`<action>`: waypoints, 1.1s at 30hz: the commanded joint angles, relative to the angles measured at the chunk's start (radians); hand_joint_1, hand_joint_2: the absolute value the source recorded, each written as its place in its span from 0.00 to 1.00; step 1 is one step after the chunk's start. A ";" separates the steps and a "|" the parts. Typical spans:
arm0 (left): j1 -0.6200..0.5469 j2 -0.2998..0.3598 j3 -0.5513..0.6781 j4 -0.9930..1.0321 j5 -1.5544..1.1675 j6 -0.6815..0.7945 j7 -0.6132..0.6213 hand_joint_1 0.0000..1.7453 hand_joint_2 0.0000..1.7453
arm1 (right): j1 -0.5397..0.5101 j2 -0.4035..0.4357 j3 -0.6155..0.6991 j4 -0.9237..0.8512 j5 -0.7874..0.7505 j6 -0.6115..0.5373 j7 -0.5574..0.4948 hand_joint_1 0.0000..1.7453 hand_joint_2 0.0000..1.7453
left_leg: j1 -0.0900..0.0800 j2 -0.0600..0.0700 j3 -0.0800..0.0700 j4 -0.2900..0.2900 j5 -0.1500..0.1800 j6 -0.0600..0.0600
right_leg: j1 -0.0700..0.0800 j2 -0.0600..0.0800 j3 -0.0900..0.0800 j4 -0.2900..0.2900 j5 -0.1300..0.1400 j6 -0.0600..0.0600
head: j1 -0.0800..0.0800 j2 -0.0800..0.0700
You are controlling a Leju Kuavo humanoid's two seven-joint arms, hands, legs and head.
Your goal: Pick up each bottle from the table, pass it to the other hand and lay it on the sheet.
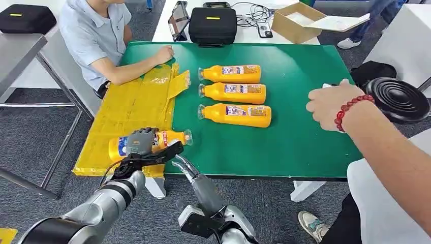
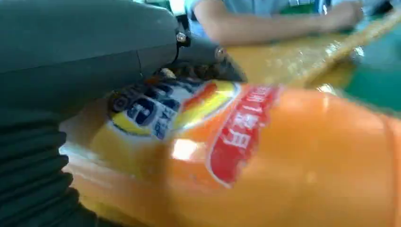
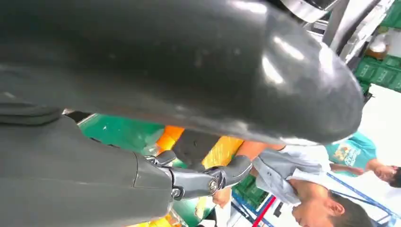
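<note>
step in hand looks like the lay-down: left robot hand [image 1: 141, 142] has the orange bottle [image 1: 167, 138] on its side at the near end of the yellow sheet [image 1: 129, 107], cap pointing toward the green worktop [image 1: 305, 137]. to do it well: make sure the bottle's full length bears on the sheet before moving off, ease the open fingers away slowly so it doesn't roll off the sheet edge toward the green, then lift clear without dragging the plastic.

left robot hand: fingers over the label section of the bottle, open; left wrist view shows the label right against the palm. i can't tell whether the bottle already rests fully on the sheet or is just above it.

right robot hand [image 1: 184, 166]: just beside the bottle's cap end at the worktop's near edge, fingers extended and apart, holding nothing.

three more bottles [image 1: 233, 94] lie side by side mid-worktop, still to be handled. a person's arm rests on the far end of the sheet.
</note>
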 commanded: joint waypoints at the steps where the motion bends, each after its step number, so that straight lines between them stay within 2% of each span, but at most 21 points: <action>1: 0.017 -0.018 0.111 0.039 0.147 -0.278 -0.182 0.00 0.00 | -0.026 -0.012 0.010 0.061 0.002 -0.003 -0.008 0.00 0.00 | 0.001 0.001 0.003 -0.003 0.001 -0.001 | 0.001 0.001 0.004 -0.003 0.002 -0.002 | 0.000 0.000; 4: 0.020 -0.016 0.108 0.034 0.150 -0.282 -0.183 0.00 0.00 | -0.026 -0.012 0.010 0.061 0.002 -0.003 -0.009 0.00 0.00 | 0.000 -0.003 0.005 -0.002 0.001 -0.001 | 0.000 -0.003 0.006 -0.002 0.001 -0.002 | 0.000 0.000; 5: 0.019 -0.009 0.085 0.028 0.153 -0.324 -0.211 0.00 0.00 | -0.020 -0.010 0.007 0.059 0.004 -0.004 -0.014 0.00 0.00 | 0.000 0.000 0.004 -0.002 0.001 -0.001 | 0.001 0.000 0.004 -0.003 0.002 -0.002 | 0.000 0.000; 8: 0.015 0.000 0.031 0.005 0.158 -0.371 -0.243 0.00 0.00 | -0.002 0.000 -0.003 0.053 0.010 -0.011 -0.015 0.00 0.00 | 0.000 -0.003 0.006 -0.002 0.001 -0.001 | 0.000 -0.003 0.007 -0.002 0.000 -0.002 | 0.000 0.000; 12: 0.033 -0.015 0.008 -0.053 0.261 -0.349 -0.328 0.00 0.00 | 0.006 -0.001 -0.013 0.053 0.016 -0.014 -0.018 0.00 0.00 | 0.001 -0.004 0.006 -0.002 0.003 -0.002 | 0.001 -0.004 0.007 -0.003 0.001 -0.002 | 0.000 0.000; 16: 0.112 -0.060 -0.007 -0.233 0.431 -0.139 -0.466 0.00 0.00 | 0.018 -0.024 -0.024 0.029 0.020 -0.032 -0.031 0.00 0.00 | 0.000 -0.005 0.006 -0.001 0.002 -0.001 | 0.000 -0.005 0.007 -0.002 0.000 -0.001 | 0.000 0.000; 17: 0.153 -0.078 0.015 -0.318 0.515 -0.074 -0.540 0.00 1.00 | 0.020 -0.030 -0.027 0.022 0.015 -0.036 -0.038 0.00 0.00 | 0.000 -0.005 0.005 -0.002 0.002 -0.001 | 0.001 -0.004 0.006 -0.003 0.000 -0.002 | 0.000 0.000; 19: 0.194 -0.076 -0.024 -0.407 0.600 -0.087 -0.520 0.00 1.00 | 0.025 -0.040 -0.028 0.010 0.008 -0.039 -0.047 0.00 0.00 | 0.001 -0.005 0.003 -0.001 0.002 -0.001 | 0.001 -0.005 0.005 -0.002 0.000 -0.001 | 0.000 0.000; 25: 0.194 -0.076 -0.024 -0.407 0.600 -0.087 -0.520 0.00 1.00 | 0.025 -0.040 -0.028 0.010 0.008 -0.039 -0.047 0.00 0.00 | 0.001 -0.004 0.003 -0.001 0.002 -0.001 | 0.001 -0.005 0.004 -0.002 0.000 -0.002 | 0.000 0.000; 26: 0.209 -0.085 -0.013 -0.443 0.660 -0.104 -0.520 0.00 1.00 | 0.029 -0.041 -0.033 0.004 0.005 -0.047 -0.051 0.00 0.00 | 0.001 -0.004 0.003 -0.001 0.002 -0.001 | 0.001 -0.005 0.004 -0.002 0.000 -0.002 | 0.000 0.000; 27: 0.296 -0.070 -0.082 -0.674 1.082 -0.165 -0.538 0.00 1.00 | 0.051 -0.066 -0.003 -0.053 -0.001 -0.069 -0.070 0.00 0.00 | 0.001 -0.004 0.001 0.000 0.002 -0.002 | 0.001 -0.005 0.002 -0.002 0.000 -0.002 | 0.000 0.000; 33: 0.356 -0.062 -0.108 -0.796 1.159 -0.160 -0.555 0.00 1.00 | 0.062 -0.073 0.000 -0.067 0.002 -0.094 -0.070 0.00 0.00 | 0.001 0.000 -0.008 0.001 0.001 -0.002 | 0.002 -0.002 -0.008 -0.001 0.000 -0.002 | 0.000 0.000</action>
